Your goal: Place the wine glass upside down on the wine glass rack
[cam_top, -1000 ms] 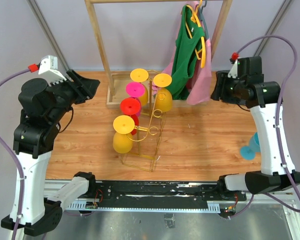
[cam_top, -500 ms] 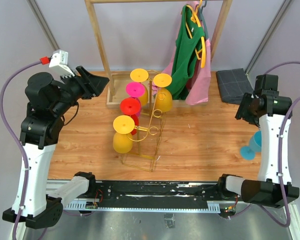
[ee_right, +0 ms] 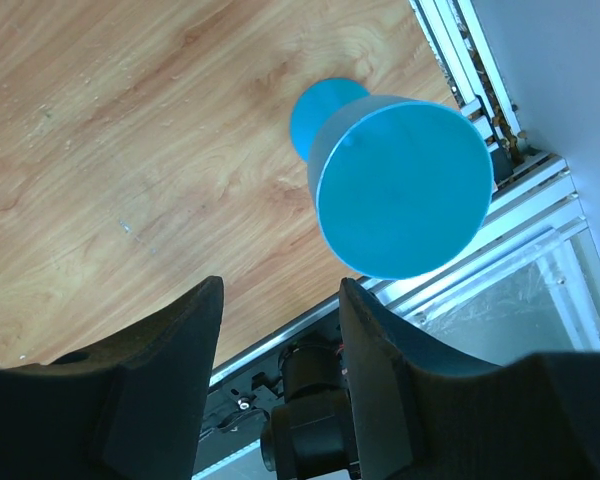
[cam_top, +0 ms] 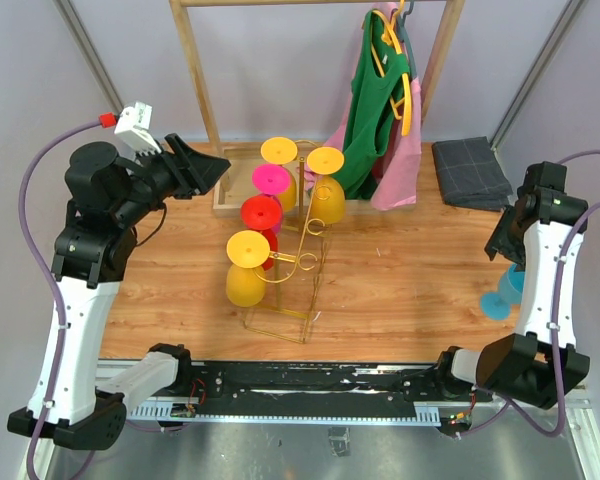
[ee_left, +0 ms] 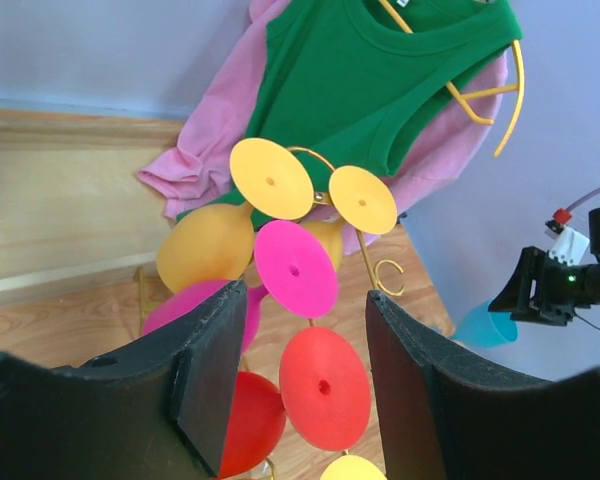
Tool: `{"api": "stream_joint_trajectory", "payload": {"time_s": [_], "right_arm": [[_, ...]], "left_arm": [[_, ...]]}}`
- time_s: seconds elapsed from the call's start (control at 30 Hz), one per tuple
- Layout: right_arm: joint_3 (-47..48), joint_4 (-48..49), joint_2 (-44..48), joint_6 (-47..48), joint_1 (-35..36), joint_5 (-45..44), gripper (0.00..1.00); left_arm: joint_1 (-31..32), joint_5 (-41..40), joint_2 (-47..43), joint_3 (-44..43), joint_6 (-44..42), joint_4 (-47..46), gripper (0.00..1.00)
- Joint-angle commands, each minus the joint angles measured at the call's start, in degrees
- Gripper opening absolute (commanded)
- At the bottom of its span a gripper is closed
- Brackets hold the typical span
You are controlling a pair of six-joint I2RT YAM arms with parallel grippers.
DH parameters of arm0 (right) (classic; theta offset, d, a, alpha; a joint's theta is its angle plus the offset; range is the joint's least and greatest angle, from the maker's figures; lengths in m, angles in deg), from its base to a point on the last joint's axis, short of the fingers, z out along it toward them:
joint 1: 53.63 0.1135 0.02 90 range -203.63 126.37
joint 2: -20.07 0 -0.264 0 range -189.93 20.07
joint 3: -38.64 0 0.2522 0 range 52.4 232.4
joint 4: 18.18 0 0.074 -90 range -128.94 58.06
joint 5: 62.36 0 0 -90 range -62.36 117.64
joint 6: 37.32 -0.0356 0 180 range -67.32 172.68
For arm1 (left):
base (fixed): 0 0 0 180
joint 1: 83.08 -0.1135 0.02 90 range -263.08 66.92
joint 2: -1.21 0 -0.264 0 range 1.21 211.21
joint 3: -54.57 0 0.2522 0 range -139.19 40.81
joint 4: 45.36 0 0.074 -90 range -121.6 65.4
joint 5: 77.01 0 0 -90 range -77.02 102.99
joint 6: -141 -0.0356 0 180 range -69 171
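A blue wine glass (cam_top: pixel 500 297) stands on the table near its right edge. In the right wrist view its wide round end (ee_right: pixel 400 190) faces the camera. My right gripper (cam_top: pixel 503 243) hangs just above and behind it, open (ee_right: pixel 278 285) and apart from the glass. The wine glass rack (cam_top: pixel 302 262), thin gold wire, stands mid-table with several yellow, pink and red glasses hung upside down on it. My left gripper (cam_top: pixel 218 166) is raised at the rack's left, open (ee_left: pixel 305 300) and empty, looking across the hung glasses and a gold loop of the rack (ee_left: pixel 388 276).
A tall wooden clothes rail (cam_top: pixel 195 70) stands behind the rack, with green and pink garments (cam_top: pixel 380 110) on hangers. A folded grey cloth (cam_top: pixel 470 172) lies back right. The aluminium rail (ee_right: pixel 500 215) and table edge run close beside the blue glass.
My right arm has swung from the back right corner forward to above the blue glass, uncovering the grey cloth. My left gripper has shifted right toward the rack.
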Motion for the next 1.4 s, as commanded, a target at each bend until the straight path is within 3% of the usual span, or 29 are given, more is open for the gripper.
{"api": "stream_joint_trajectory", "payload": {"time_s": [0.0,0.73,1.07,1.13,1.27,1.37], "right_arm": [[-1.3,-0.5,-1.9,-0.2,-2.6,-1.3,0.52],[-5.9,2.6,-7.0,-0.2,-10.2,2.7,0.51],[-3.9,2.9,-10.7,0.4,-10.3,4.7,0.33],[-3.6,3.0,-11.2,0.4,-10.3,4.9,0.27],[-3.0,3.0,-11.3,0.0,-10.4,5.1,0.01],[-1.9,3.0,-10.3,-1.2,-10.4,6.3,0.01]], "left_arm": [[-0.3,2.4,-0.5,0.9,0.0,-3.1,0.56],[2.1,4.7,3.3,-1.6,2.3,-2.8,0.56],[2.1,3.5,2.4,0.6,2.3,-3.4,0.56],[2.1,3.3,2.3,0.7,2.3,-3.4,0.56],[2.1,3.1,2.1,0.6,2.4,-3.3,0.56],[2.1,2.9,1.9,0.5,2.4,-3.2,0.56]]}}
